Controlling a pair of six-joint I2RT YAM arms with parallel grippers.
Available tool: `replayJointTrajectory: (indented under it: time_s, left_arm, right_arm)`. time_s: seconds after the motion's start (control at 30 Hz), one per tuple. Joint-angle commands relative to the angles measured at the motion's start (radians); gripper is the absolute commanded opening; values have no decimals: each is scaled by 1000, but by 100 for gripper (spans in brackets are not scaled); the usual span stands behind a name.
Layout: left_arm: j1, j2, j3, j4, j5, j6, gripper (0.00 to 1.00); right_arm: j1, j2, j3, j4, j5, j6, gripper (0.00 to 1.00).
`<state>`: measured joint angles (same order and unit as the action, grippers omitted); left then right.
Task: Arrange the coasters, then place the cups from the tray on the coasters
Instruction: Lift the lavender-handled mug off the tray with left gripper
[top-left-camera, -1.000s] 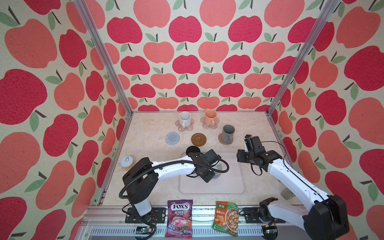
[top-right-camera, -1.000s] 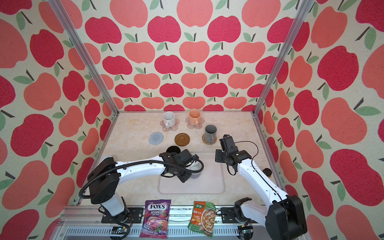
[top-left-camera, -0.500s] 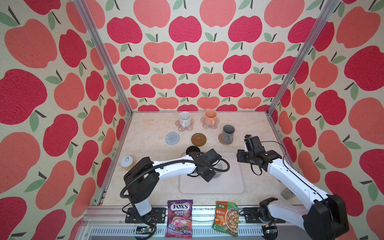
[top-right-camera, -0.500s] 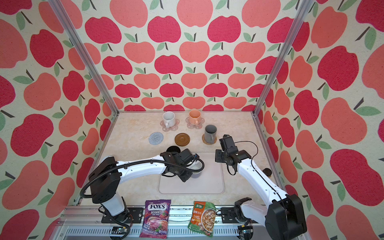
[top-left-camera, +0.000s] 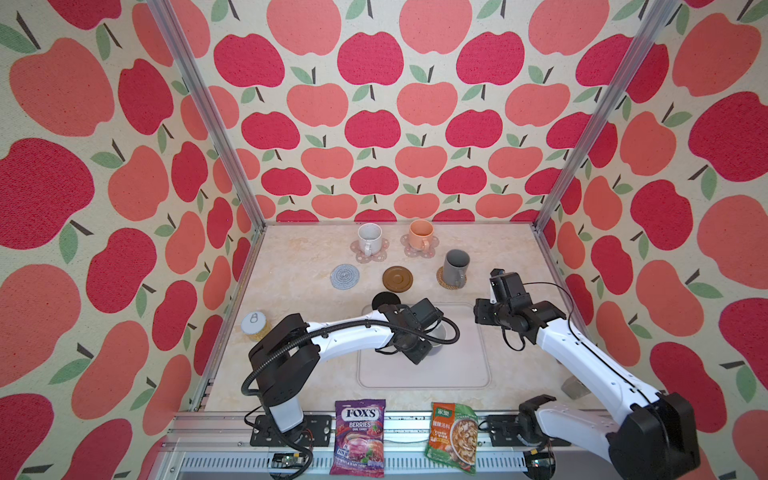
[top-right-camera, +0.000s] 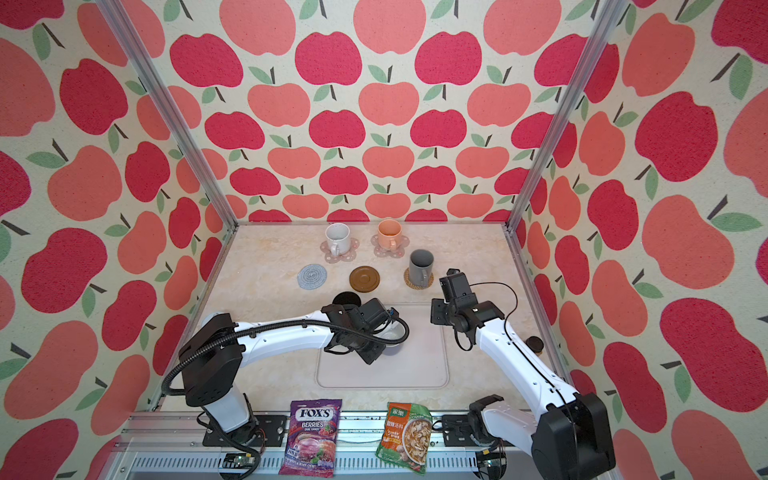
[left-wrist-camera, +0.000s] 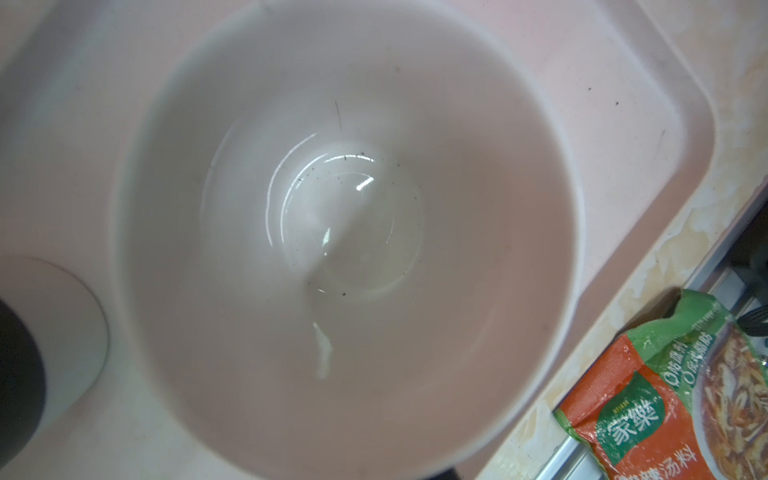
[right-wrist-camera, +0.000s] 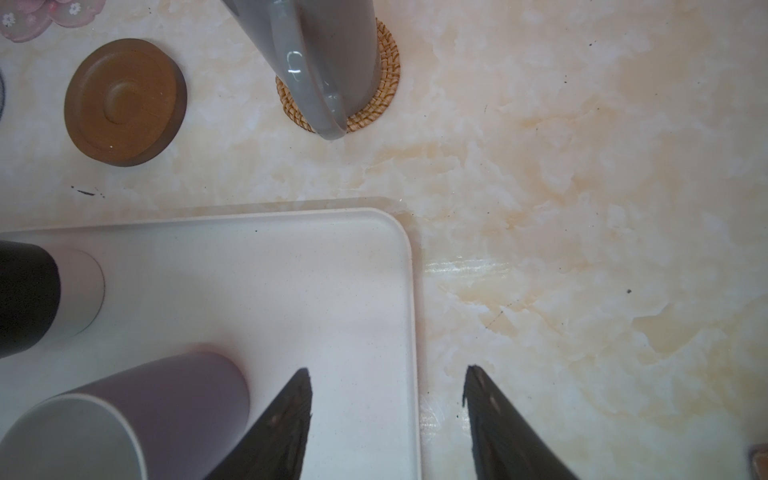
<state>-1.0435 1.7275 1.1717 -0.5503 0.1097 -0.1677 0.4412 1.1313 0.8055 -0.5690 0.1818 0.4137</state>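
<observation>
A purple FOX'S candy bag (top-left-camera: 359, 440) is lying on the front rail in both top views, with a green-and-orange soup packet (top-left-camera: 453, 432) sitting near it to the right. At the left edge of the marble-look tabletop (top-left-camera: 299, 266) a pull-tab can (top-left-camera: 254, 324) is standing upright. A small dark-lidded jar (top-right-camera: 533, 344) is peeking out by the right wall, and apple-print walls (top-left-camera: 374, 124) are closing in three sides.

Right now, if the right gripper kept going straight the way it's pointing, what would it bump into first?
Probably the tray, at its corner rim; the right gripper straddles that edge, depth unclear.
</observation>
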Motion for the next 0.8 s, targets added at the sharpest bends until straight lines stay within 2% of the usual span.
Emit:
replayJointTrajectory:
  time_s: [0.0, 0.47, 0.77]
  left_arm:
    - [-8, -50, 38, -33, -50, -6, 0]
    - [-22, -151, 80, -72, -101, -15, 0]
    - [-21, -244, 82, -83, -216, -31, 0]
  right_arm:
    - [-2, -11, 0, -6, -8, -14, 62]
    - [-4, -18, -2, -6, -15, -18, 62]
    - [-7, -19, 1, -6, -16, -23, 62]
